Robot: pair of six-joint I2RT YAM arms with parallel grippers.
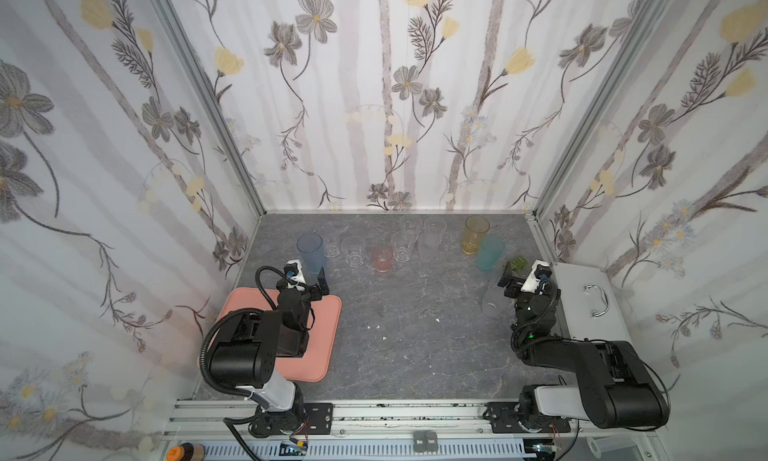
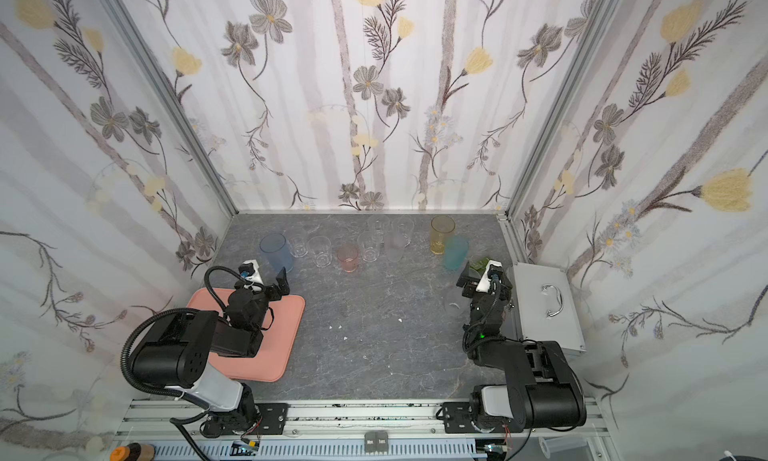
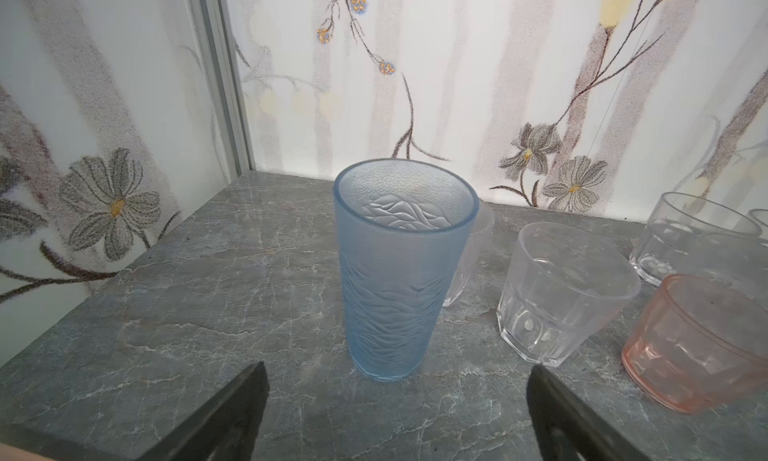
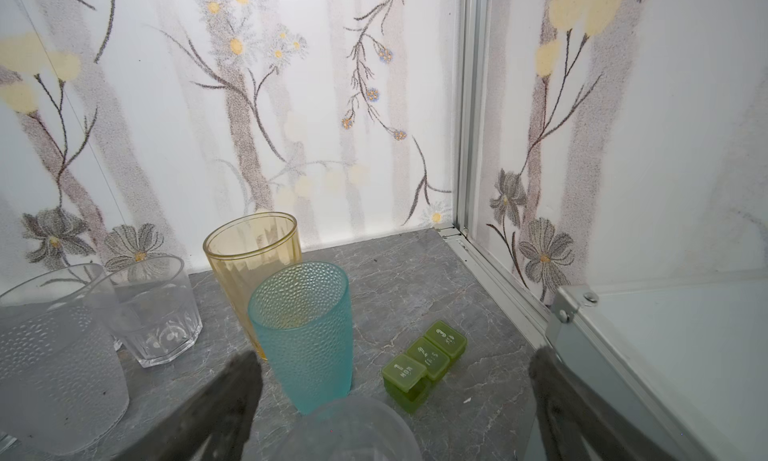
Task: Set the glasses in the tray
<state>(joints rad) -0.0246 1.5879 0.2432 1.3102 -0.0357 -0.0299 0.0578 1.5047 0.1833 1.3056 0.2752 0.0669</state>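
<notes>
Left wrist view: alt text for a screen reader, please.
A tall frosted blue tumbler stands upright on a grey marbled table, just ahead of the open left gripper, untouched. Short clear tumblers and a pink tumbler stand beside it before a floral wall.

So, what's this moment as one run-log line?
left claw open, facing tall frosted blue tumbler | right claw open, empty | flat salmon-pink tray bare where visible

Glasses [image 1: 381,258] behind tray [image 1: 324,338], box [image 1: 582,309] right

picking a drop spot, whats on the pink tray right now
The visible part of the tray is bare; the left arm hangs above much of it, hiding the rest.
</notes>
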